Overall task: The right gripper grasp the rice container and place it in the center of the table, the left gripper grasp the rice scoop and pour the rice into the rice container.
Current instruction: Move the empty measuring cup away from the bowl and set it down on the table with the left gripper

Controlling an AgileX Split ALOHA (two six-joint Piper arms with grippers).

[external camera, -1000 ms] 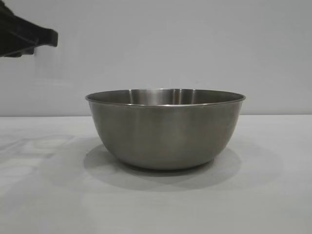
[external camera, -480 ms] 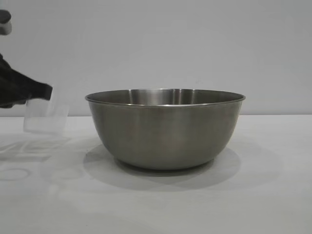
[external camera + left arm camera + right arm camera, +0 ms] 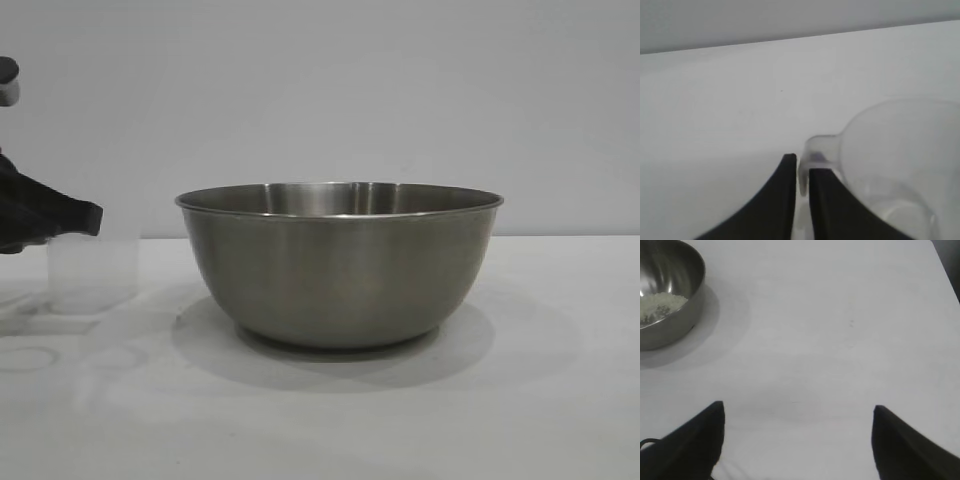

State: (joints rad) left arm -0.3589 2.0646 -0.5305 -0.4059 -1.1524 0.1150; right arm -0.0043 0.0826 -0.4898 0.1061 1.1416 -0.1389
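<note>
Exterior view, bowl: large steel, upright at the middle of the white counter, its shadow spread around the base.
Exterior view, scoop: small clear plastic cup, upright on the counter, well to the left of the bowl and apart from it.
Exterior view, left gripper: black, entering from the left edge, tip at the scoop's upper rim; gap between fingers not visible from this side.
Left wrist view, left gripper: two black fingers standing close together, a narrow slit between them, the scoop's small side handle in that slit; whether pinched or just loosened cannot be told.
Left wrist view, scoop interior: looks empty, resting on the counter.
Right wrist view, right gripper: fingers spread wide, holding nothing, above bare counter.
Right wrist view, bowl: far from the right gripper, a patch of off-white rice lying inside.
</note>
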